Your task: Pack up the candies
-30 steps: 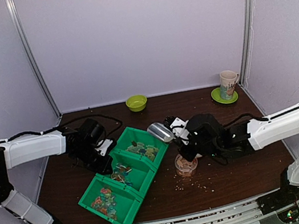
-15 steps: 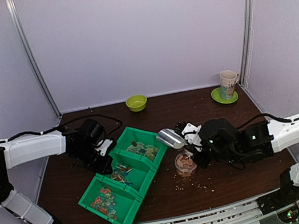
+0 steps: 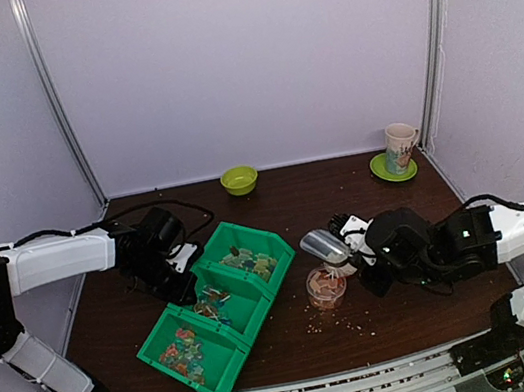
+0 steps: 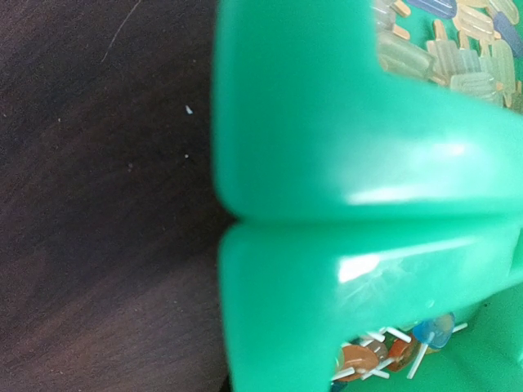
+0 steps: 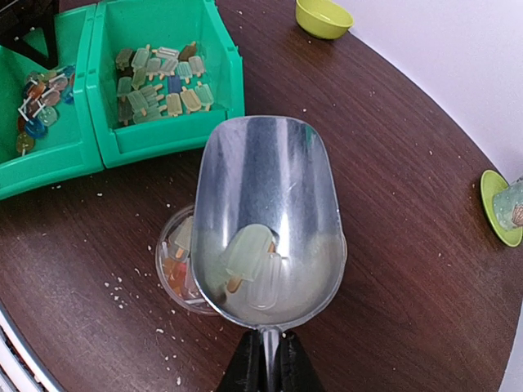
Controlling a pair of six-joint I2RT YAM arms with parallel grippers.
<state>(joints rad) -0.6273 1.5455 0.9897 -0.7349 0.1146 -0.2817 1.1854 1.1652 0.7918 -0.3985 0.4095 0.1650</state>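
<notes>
The candies are small sweets of different shapes, lying in three joined green bins (image 3: 222, 302). Pale green ones (image 5: 159, 86) fill the far bin, and orange and blue ones (image 4: 384, 356) the middle one. My right gripper (image 5: 267, 349) is shut on the handle of a metal scoop (image 5: 270, 175). The scoop holds a few pale candies (image 5: 249, 255) and hangs over the right part of a clear cup (image 5: 173, 263), which has some candies in it. My left gripper (image 3: 174, 270) sits at the left rim of the bins (image 4: 327, 163); its fingers are hidden.
A yellow-green bowl (image 3: 239, 180) stands at the back. At the back right a mug (image 3: 401, 147) stands on a green saucer (image 3: 382, 172). Pale crumbs (image 3: 350, 321) lie scattered on the dark table around the cup.
My right arm has carried the scoop rightward and nearer, from beside the far bin to above the cup. The left arm and the bins have not moved.
</notes>
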